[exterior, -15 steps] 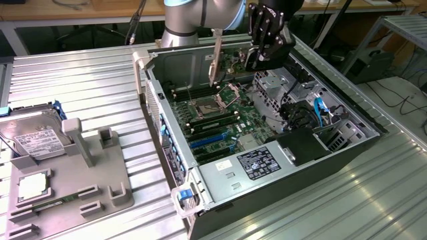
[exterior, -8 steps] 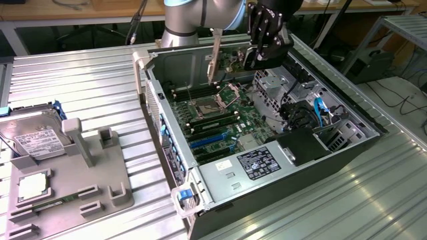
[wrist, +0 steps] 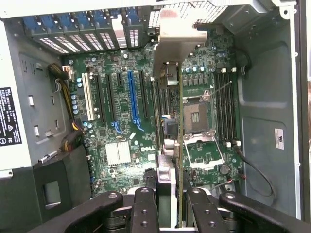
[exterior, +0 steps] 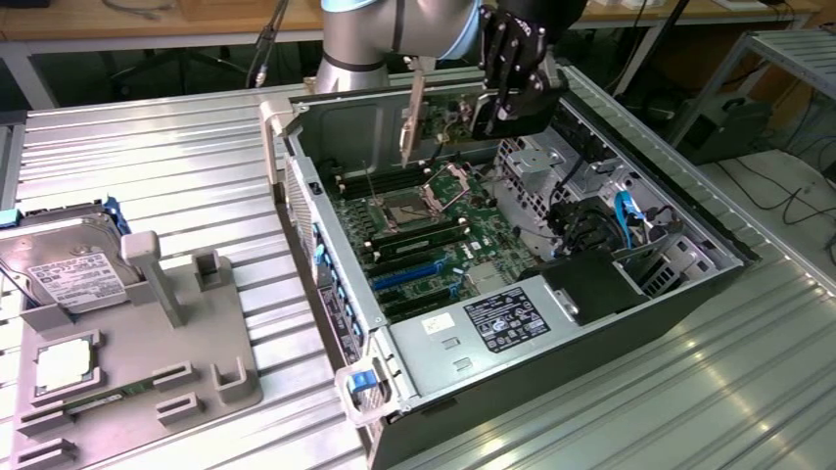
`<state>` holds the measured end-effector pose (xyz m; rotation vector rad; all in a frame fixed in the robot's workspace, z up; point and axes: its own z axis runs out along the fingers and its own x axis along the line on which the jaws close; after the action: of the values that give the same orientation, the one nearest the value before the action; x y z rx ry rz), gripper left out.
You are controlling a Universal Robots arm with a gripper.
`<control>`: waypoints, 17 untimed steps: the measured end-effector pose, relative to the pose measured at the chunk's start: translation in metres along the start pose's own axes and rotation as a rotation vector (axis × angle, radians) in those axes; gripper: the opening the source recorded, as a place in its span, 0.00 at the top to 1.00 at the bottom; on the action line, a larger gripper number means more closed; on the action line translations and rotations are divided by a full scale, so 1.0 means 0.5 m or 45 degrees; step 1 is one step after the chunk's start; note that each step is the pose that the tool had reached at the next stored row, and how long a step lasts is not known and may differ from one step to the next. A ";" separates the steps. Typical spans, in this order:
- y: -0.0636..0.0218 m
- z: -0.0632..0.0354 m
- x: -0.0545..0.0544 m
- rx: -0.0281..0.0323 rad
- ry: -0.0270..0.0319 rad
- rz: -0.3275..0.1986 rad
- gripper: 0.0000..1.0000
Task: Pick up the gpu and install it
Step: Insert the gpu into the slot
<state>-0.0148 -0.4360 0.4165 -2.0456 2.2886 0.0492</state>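
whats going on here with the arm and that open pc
The robot arm's gripper is shut on the gpu and holds it on edge over the open computer case, above the motherboard. The card is not yet seated in a slot. At the exterior view's left, a hard drive and a processor chip sit on a grey holder on the table.
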 end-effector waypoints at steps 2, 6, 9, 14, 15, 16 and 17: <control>0.002 0.000 0.000 -0.0001 0.0006 0.000 0.72; 0.005 0.001 0.004 -0.0001 0.0004 0.000 0.72; 0.005 0.001 0.011 -0.0001 0.0002 0.000 0.72; 0.014 0.001 0.015 -0.0001 0.0005 0.000 0.72; 0.016 0.001 0.015 0.0000 0.0005 0.000 0.72; 0.017 0.002 0.016 -0.0001 0.0004 0.000 0.72; 0.019 0.002 0.016 -0.0001 0.0005 0.000 0.72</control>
<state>-0.0249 -0.4427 0.4148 -2.0457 2.2890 0.0488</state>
